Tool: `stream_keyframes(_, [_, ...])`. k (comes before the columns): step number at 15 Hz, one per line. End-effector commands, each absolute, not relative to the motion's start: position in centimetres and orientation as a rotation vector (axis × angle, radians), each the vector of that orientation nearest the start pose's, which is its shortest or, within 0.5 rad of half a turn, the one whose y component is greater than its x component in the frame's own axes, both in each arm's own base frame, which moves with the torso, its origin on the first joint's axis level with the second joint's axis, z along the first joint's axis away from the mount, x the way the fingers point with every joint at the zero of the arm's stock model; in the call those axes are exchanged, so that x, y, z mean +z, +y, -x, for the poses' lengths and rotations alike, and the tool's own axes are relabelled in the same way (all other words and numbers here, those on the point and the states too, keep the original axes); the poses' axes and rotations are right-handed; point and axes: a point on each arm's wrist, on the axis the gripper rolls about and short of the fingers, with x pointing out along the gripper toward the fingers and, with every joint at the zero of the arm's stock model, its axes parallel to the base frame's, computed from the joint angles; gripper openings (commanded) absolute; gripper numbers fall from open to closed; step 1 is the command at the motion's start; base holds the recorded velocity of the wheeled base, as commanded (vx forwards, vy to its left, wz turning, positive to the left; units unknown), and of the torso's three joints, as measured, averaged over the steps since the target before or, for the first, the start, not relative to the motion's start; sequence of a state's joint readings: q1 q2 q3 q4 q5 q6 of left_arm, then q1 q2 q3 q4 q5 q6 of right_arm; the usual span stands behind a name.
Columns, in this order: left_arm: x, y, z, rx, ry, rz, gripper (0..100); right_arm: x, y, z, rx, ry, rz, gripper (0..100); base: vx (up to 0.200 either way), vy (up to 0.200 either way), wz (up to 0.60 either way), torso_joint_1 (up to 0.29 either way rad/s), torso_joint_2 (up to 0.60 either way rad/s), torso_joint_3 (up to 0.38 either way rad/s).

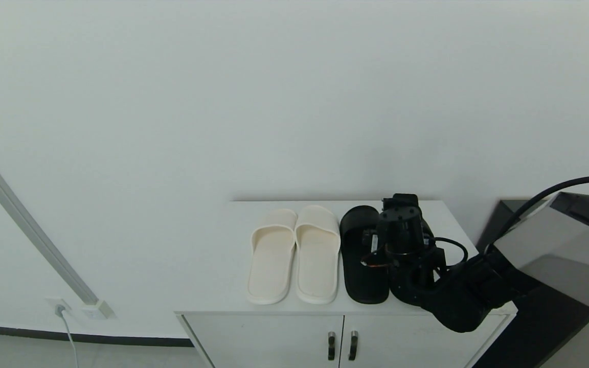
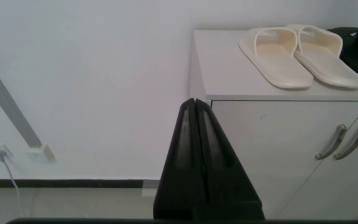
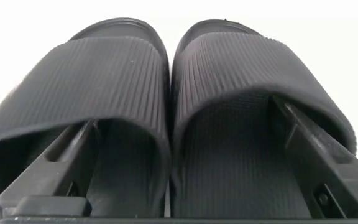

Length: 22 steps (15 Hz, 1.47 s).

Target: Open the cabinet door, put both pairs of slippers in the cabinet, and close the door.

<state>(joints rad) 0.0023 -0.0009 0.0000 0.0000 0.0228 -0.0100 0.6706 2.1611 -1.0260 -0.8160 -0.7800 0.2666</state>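
First, from the head: shows the white slippers (image 1: 297, 255) and the black slippers (image 1: 361, 255) side by side on top of the cabinet (image 1: 223, 266), the black pair nearer the cabinet's right edge. Finds the right gripper (image 1: 399, 214) low over the black pair, above the cabinet's top. Shows both doors (image 1: 343, 342) shut on the cabinet's front, handles (image 1: 331, 345) side by side at its middle.

Next, from the left wrist: places the left gripper (image 2: 195, 124) in front of the cabinet (image 2: 222, 62), off its left side and higher than its top, fingers (image 2: 182, 162) pressed flat together. Catches the white slippers (image 2: 300, 53) up on the cabinet's top.

Lastly, from the right wrist: looks into the black slippers (image 3: 166, 93) from the heel end. Shows the right gripper's fingers (image 3: 55, 168) spread wide, one slid under each strap, one inside each slipper, with the pair's two inner walls between them.
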Motion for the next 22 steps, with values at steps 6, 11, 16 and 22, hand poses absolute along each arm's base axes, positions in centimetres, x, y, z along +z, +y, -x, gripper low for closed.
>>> stream_keyframes(6, [7.5, 0.0, 2.3, 0.026, 0.0, 0.011, 0, 8.7, 23.7, -32.8, -0.143, 0.22, -0.057, 0, 0.0, 0.0, 0.0, 0.0, 0.0, 0.0])
stream_keyframes(11, [7.5, 0.0, 2.3, 0.026, 0.0, 0.011, 0, 12.1, 22.8, -31.1, -0.111, 0.172, -0.061, 0, 0.0, 0.0, 0.0, 0.0, 0.0, 0.0])
stream_keyframes(16, [7.5, 0.0, 2.3, 0.028, 0.0, 0.017, 0, 16.9, 19.0, -21.1, 0.346, 0.182, 0.009, 0, 0.0, 0.0, 0.0, 0.0, 0.0, 0.0])
stream_keyframes(22, [7.5, 0.0, 2.3, 0.028, 0.0, 0.018, 0, 18.1, 15.8, -15.5, 0.55, 0.299, 0.058, 0, 0.0, 0.0, 0.0, 0.0, 0.0, 0.0])
